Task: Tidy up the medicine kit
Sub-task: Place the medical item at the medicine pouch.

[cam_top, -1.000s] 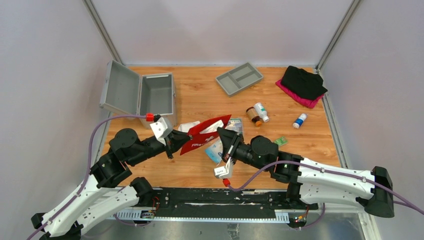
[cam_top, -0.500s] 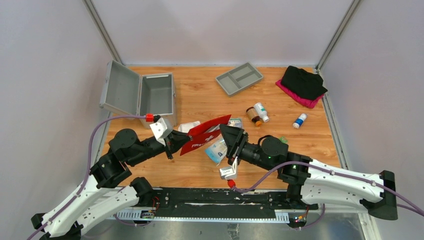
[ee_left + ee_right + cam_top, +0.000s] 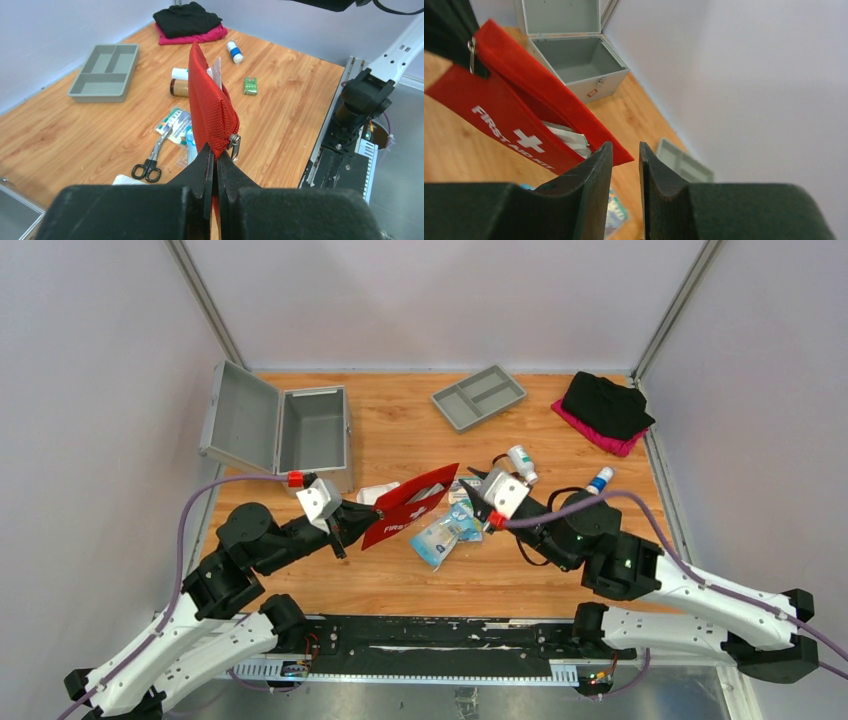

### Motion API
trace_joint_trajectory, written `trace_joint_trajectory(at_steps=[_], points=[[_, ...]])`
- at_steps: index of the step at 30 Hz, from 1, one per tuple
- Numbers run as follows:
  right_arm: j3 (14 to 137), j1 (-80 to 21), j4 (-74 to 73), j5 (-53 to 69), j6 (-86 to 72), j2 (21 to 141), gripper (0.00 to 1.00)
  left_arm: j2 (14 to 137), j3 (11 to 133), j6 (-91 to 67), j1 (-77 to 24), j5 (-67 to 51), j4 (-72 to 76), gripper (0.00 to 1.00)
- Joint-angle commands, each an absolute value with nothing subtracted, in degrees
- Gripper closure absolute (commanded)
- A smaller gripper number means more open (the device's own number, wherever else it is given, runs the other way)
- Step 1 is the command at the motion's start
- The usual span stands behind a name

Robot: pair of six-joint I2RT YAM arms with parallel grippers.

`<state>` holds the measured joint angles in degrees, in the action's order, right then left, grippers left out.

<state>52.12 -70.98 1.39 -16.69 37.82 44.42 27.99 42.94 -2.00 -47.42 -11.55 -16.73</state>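
The medicine kit stands open at the far left, lid up; the right wrist view shows its bare inside. My left gripper is shut on the near end of a red "FIRST AID KIT" pouch, holding it off the table. In the left wrist view the fingertips pinch the red fabric beside the zipper pull. My right gripper hovers just right of the pouch's far corner. Its jaws stand slightly apart with nothing between them. White packets poke from the pouch.
A grey compartment tray lies at the back. White bottles, a brown bottle, a green box, scissors and packets lie mid-table. Black and pink cloth sits far right.
My right gripper, shut at the pouch's front edge a second ago, has opened slightly, risen and turned. The left gripper and pouch have barely moved.
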Motion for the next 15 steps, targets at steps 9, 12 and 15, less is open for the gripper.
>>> trace_joint_trajectory(at_steps=[9, 12, 15], points=[[66.1, -53.8, -16.3, 5.2, -22.9, 55.6, 0.79, 26.2, 42.6, -2.6, -47.2, -9.9, -14.1, 1.0], [67.6, -53.6, -15.9, 9.9, -23.6, 58.3, 0.79, 26.3, 42.4, -2.6, -47.2, -9.7, -14.1, 1.0], [67.4, -53.5, -13.3, 13.1, -24.6, 60.0, 0.78, 26.5, 42.5, -2.4, -47.2, -9.7, -14.1, 1.0]])
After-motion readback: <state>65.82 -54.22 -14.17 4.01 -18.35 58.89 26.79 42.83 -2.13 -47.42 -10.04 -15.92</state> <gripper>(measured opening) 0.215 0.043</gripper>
